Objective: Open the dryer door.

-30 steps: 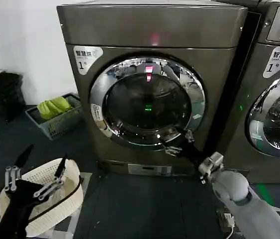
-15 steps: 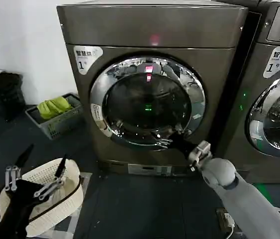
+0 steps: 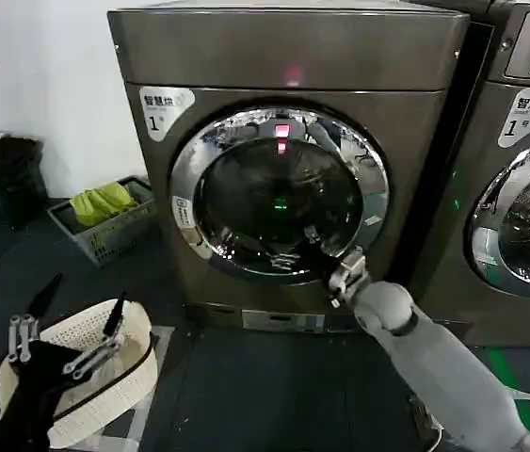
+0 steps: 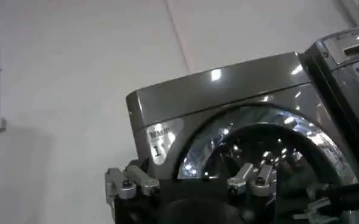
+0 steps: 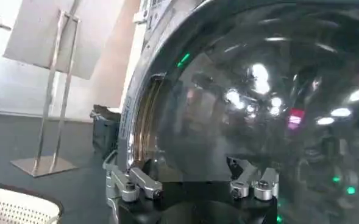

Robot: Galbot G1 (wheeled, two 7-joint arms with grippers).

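Head view gives us the dryer [image 3: 288,56] straight ahead with its door [image 3: 279,195] shut flush against the front. Our right gripper [image 3: 304,247] is spread open against the lower glass of the door. Our left gripper [image 3: 62,330] hangs open low down, over a white basket [image 3: 137,363].

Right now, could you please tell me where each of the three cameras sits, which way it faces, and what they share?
Head view: on the robot's head, looking forward and down at the bronze-grey metallic dryer; the left gripper waits low over a white plastic basket, the right gripper is at the chrome-ringed glass dryer door.
Left wrist view: looks up at the dryer beyond the left gripper's open fingers.
Right wrist view: close against the door glass, open fingers showing.
Shared: all three see the door.
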